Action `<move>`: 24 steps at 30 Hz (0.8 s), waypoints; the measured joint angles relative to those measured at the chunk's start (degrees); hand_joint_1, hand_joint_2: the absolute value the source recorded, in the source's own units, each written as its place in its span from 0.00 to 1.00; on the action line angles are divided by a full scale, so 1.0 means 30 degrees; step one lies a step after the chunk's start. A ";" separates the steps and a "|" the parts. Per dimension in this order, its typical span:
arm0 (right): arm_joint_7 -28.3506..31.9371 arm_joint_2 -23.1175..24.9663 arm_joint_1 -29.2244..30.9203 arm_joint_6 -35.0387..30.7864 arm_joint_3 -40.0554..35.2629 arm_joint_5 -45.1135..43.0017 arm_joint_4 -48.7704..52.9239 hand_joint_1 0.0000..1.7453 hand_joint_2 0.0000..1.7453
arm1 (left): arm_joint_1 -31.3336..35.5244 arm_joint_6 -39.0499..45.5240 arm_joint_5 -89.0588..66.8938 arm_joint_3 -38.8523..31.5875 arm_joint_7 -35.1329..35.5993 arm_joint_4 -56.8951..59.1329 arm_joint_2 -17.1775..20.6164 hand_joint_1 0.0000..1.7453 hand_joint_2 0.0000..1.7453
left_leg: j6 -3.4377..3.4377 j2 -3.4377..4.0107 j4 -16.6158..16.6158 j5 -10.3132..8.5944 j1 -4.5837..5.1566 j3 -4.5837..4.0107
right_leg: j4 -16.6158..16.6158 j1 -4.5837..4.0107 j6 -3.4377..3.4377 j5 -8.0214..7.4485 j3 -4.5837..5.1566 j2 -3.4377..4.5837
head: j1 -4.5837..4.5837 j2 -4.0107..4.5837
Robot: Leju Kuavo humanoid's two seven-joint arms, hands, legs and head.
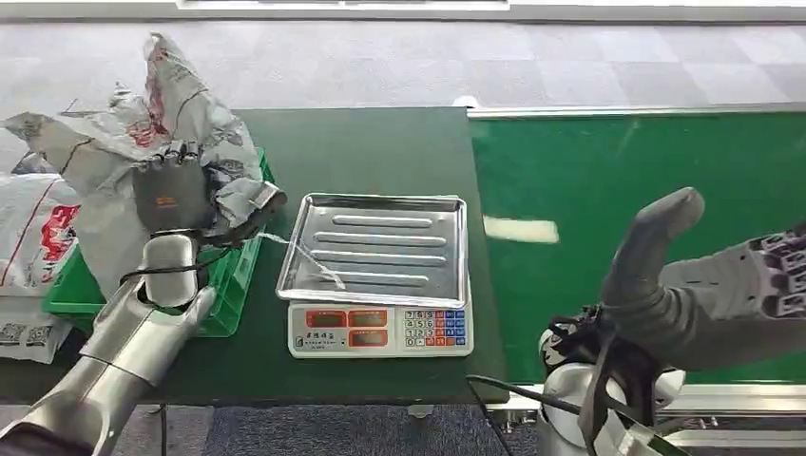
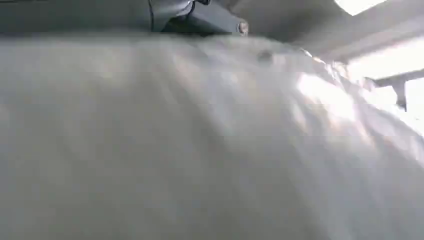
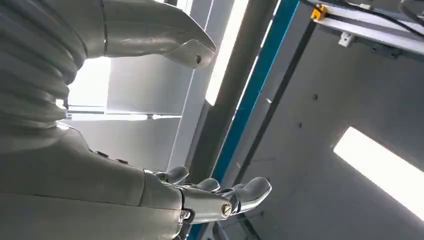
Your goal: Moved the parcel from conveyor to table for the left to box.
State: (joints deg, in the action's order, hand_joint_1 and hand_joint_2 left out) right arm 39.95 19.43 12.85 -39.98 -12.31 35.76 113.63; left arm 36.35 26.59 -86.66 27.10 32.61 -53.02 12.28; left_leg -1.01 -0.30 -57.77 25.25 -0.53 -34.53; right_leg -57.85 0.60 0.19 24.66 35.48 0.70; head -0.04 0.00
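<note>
The parcel [image 1: 185, 119] is a crumpled grey plastic mail bag with red print. My left hand [image 1: 171, 195] grips it from the near side, holding it up over the green box [image 1: 233, 290] at the table's left end. The back of that hand faces the head camera. In the left wrist view the parcel's pale grey skin [image 2: 200, 150] lies very close to the lens. My right hand [image 1: 708, 280] is raised over the near edge of the green conveyor [image 1: 646, 161]. Its fingers [image 3: 220, 197] are spread apart, with nothing in them.
A scale with a steel tray [image 1: 380, 237] and a keypad stands in the middle of the dark green table [image 1: 371, 152]. Other white and grey parcels [image 1: 33, 233] lie at the far left beside the box. A pale label [image 1: 520, 229] lies on the belt.
</note>
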 measured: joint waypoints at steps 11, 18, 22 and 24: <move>0.0007 -0.0051 -0.0182 0.0000 0.0051 0.0422 0.0044 0.00 1.00 | -0.0067 -0.2000 0.0000 -0.1582 0.0576 0.5076 -0.0153 0.00 0.00 | -0.0010 0.0043 0.0000 0.0000 0.0004 0.0004 | 0.0000 -0.0002 -0.0005 -0.0009 0.0018 0.0052 | -0.0007 0.0000; 0.0007 -0.0058 -0.0223 0.0000 0.0051 0.0634 0.0036 0.00 1.00 | -0.0805 0.1679 0.0000 -0.3149 0.1479 0.4892 -0.0211 0.00 0.00 | -0.0012 0.0056 0.0001 0.0001 0.0001 0.0003 | -0.0001 -0.0005 -0.0007 -0.0010 0.0018 0.0058 | 0.0000 0.0000; 0.0000 -0.0073 -0.0262 0.0000 0.0044 0.0379 -0.0015 0.00 1.00 | -0.3708 0.4302 0.0477 -0.5915 -0.1981 -0.1854 -0.0898 0.00 0.00 | -0.0017 0.0102 -0.0018 0.0005 0.0005 -0.0002 | 0.0001 -0.0003 -0.0006 -0.0009 0.0084 0.0122 | -0.0001 0.0000; 0.0000 -0.0087 -0.0288 -0.0007 0.0044 0.0108 -0.0037 0.00 1.00 | -0.3902 0.4390 0.2668 -0.8679 -0.7368 -0.5212 -0.3183 0.00 0.00 | 0.0016 -0.0012 -0.0037 -0.0015 -0.0004 -0.0149 | -0.0001 -0.0009 0.0033 -0.0023 0.0093 0.0031 | 0.0014 0.0000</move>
State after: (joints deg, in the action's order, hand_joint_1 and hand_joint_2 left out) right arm 39.95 19.17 11.99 -40.00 -12.17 36.08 113.52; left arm 24.64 39.76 -78.66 1.07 10.51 -68.65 2.74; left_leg -0.96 -0.33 -57.88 25.21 -0.54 -34.98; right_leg -57.85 0.58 0.28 24.60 35.76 0.79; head 0.00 0.00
